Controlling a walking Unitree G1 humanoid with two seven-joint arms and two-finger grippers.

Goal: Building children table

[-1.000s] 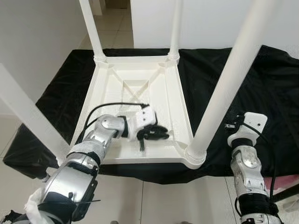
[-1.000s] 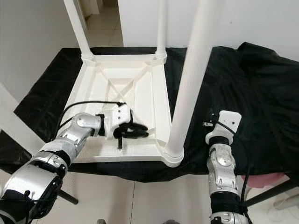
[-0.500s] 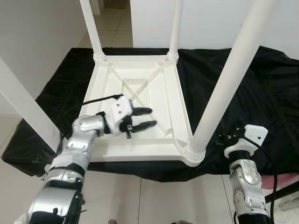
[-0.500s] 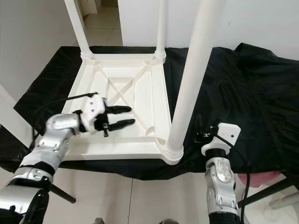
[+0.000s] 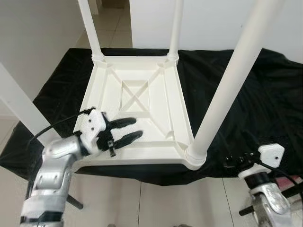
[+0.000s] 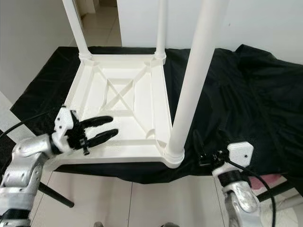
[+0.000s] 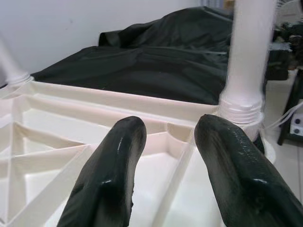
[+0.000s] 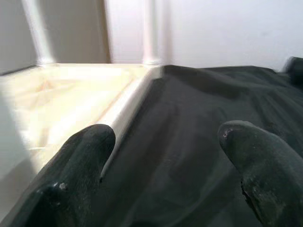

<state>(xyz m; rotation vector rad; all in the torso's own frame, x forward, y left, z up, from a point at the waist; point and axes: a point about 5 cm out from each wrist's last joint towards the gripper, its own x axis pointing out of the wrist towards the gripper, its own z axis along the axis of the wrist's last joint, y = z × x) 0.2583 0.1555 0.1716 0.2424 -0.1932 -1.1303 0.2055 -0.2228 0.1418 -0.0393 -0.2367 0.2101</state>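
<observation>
You have a wide black cloth (image 5: 265, 94) spread over the surface in front of you; it is wrinkled on the right side. On this cloth lies the white plastic children table (image 5: 137, 101), turned upside down, so its ribbed underside with a crossed brace faces up. Its round white legs stand upward: the near right leg (image 5: 227, 90) is very close to the camera and hides part of the cloth behind it, two far legs (image 5: 87, 28) rise at the far corners, and the near left leg (image 5: 16, 106) crosses the left edge of the head views.

Your left hand (image 5: 124, 130) hovers over the near left part of the underside, just inside the rim, with its two black fingers (image 7: 113, 179) spread apart and holding nothing. Your right hand (image 6: 208, 146) is low, at the near edge of the cloth, right of the near right leg; its fingers (image 8: 80, 165) are wide apart and empty too.
</observation>
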